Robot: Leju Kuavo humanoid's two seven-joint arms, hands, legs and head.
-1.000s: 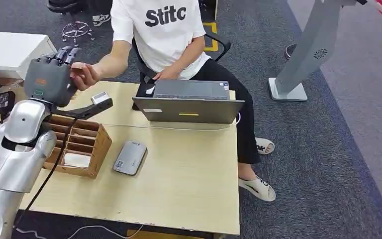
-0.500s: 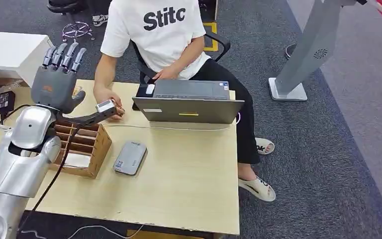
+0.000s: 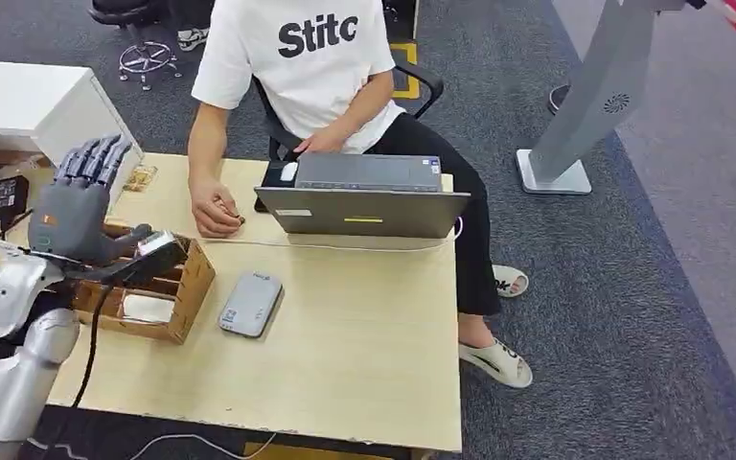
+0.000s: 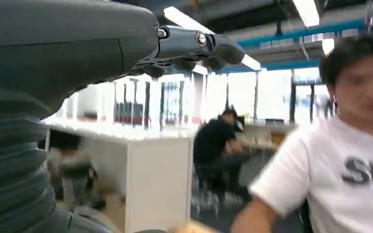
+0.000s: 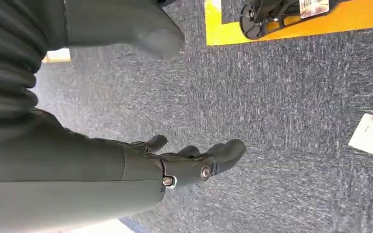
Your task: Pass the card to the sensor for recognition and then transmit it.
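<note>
Left hand (image 3: 75, 203) spread, empty, above the wooden organizer (image 3: 184, 292); right hand (image 5: 175, 165) hangs loosely open, empty.

Head view: high, angled down over the desk (image 3: 345, 355). Left wrist view: close behind its hand (image 4: 189, 46), facing the person (image 3: 307, 67), shared with head view. Right wrist view: faces carpet.

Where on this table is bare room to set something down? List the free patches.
The table is bare along its near edge, and right of the grey card reader, in front of the laptop. Crowded: the left side, with the wooden organizer, left hand and the person's hand.
</note>
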